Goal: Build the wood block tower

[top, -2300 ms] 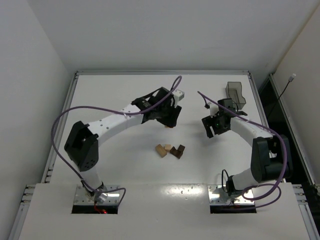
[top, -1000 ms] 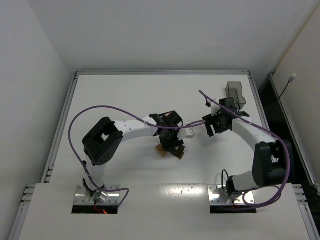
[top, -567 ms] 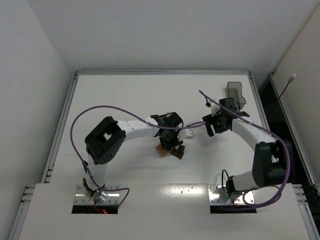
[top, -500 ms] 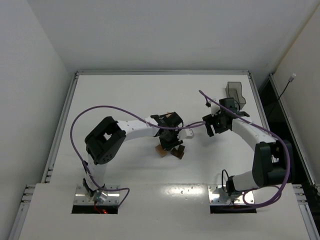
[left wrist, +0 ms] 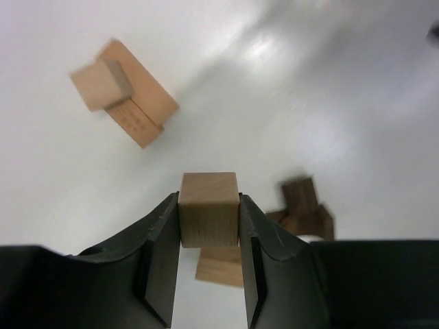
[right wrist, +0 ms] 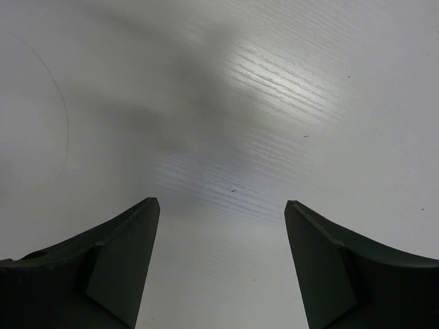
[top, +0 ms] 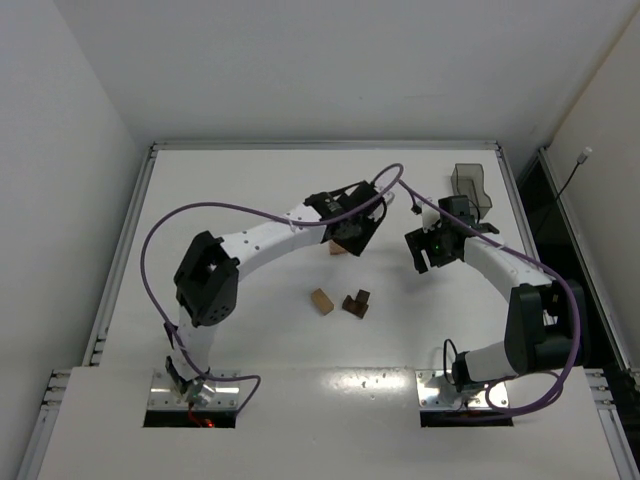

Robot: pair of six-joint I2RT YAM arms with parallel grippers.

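1. Light tan wood sits in the left gripper: one small cube is pinched between its two black fingers, which are closed narrow on the sides of the cube.
2. The tower is a short stack of light tan blocks, a little blurred in the left wrist view. It stands to the far left of the held cube and does not touch it.
3. In the top view, one loose tan block and the dark brown blocks lie on the white table, nearer than the left gripper, close together but apart.
4. The right gripper is wide open with nothing between its fingers, over bare table, to the right of the left gripper.
5. A smoky plastic bin stands at the far right of the table, just beyond the right gripper.
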